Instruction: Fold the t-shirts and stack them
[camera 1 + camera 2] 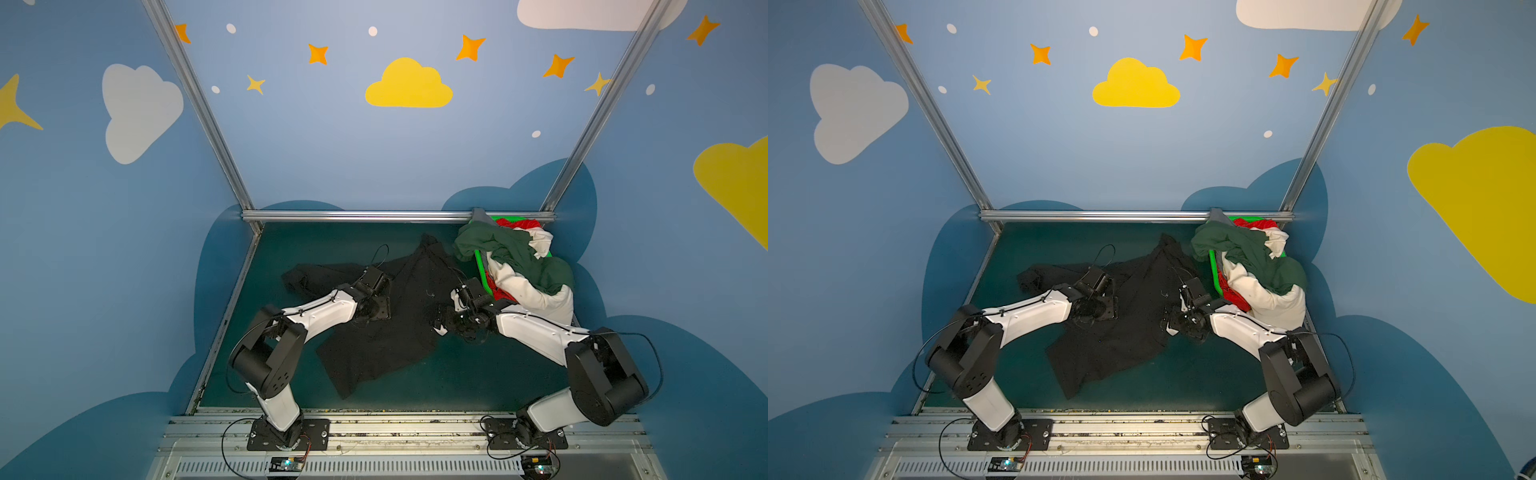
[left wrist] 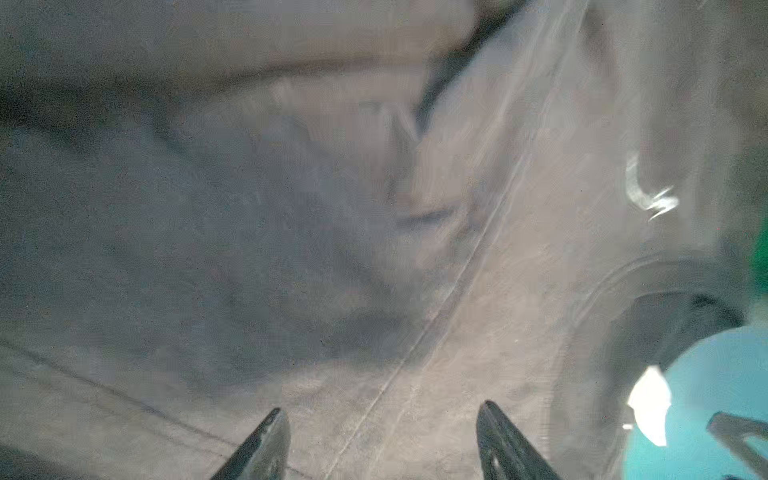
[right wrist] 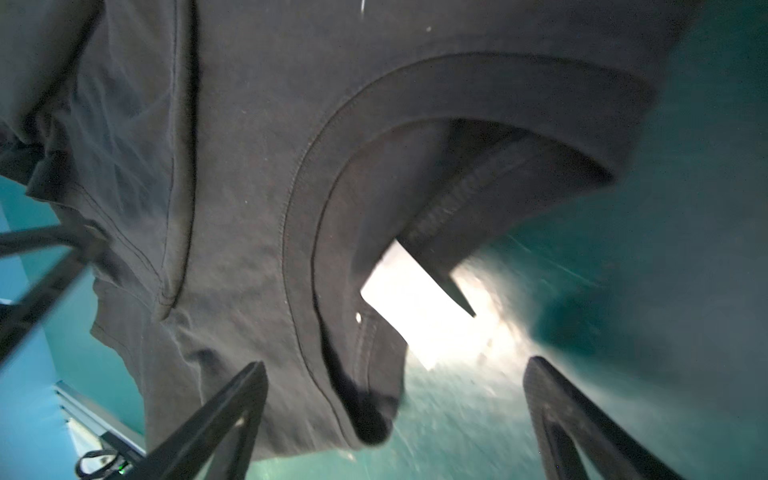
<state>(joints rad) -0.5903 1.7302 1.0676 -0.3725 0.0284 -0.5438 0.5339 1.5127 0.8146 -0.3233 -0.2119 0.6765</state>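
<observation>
A large black t-shirt (image 1: 399,332) (image 1: 1125,336) lies crumpled on the teal table in both top views. My left gripper (image 1: 372,311) (image 2: 381,412) points down onto its left part. Its jaws stand apart over the cloth (image 2: 291,249) and a seam runs between them; this wrist view is blurred. My right gripper (image 1: 444,323) (image 3: 397,368) is at the shirt's right edge, wide open. The ribbed collar (image 3: 316,232) and a white label (image 3: 407,307) lie between and just ahead of its fingers. Dark green (image 1: 490,243), white (image 1: 536,297) and red (image 1: 523,224) t-shirts are piled in the basket.
The bright green basket (image 1: 482,266) (image 1: 1214,270) stands at the back right corner, close behind my right wrist, with cloth spilling over its rim. An aluminium rail (image 1: 374,216) bounds the table's far edge. Blue walls enclose both sides.
</observation>
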